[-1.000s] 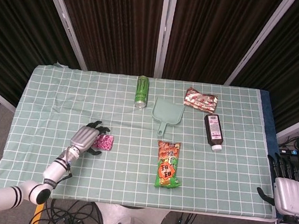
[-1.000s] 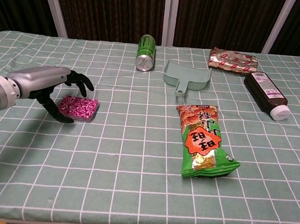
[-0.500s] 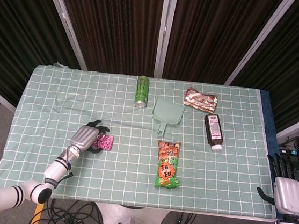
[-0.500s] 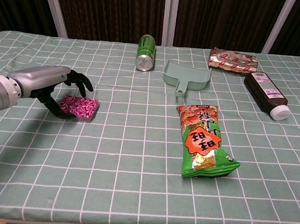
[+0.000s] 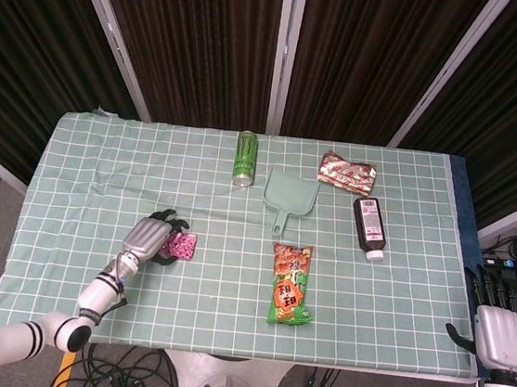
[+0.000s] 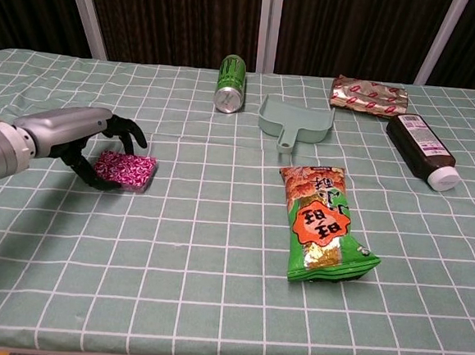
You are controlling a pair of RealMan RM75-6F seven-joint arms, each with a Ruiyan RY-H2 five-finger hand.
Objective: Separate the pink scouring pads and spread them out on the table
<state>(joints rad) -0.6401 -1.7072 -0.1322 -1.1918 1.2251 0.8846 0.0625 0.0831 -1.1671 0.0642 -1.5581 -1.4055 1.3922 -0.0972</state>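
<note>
My left hand [image 6: 68, 131] sits near the table's left edge, fingers [image 6: 126, 129] spread and arched over the pink scouring pads [image 6: 125, 171], tips at the stack's left end, no grip yet. Stack lies flat, long axis left-right, just right of my palm. My right hand [image 5: 498, 335] hangs off the right edge, fingers apart, well away. Snack bag [image 6: 324, 223], dustpan [image 6: 295, 120], can [image 6: 231, 83], bottle [image 6: 419, 147] farther right; nothing blocks.

Left hand [image 6: 68, 131] covers the pink scouring pads' [image 6: 128, 171] near edge — contact unclear

Left hand [image 6: 68, 131] low, fingers curled down, right hand [image 5: 500, 336] at table's edge
</note>
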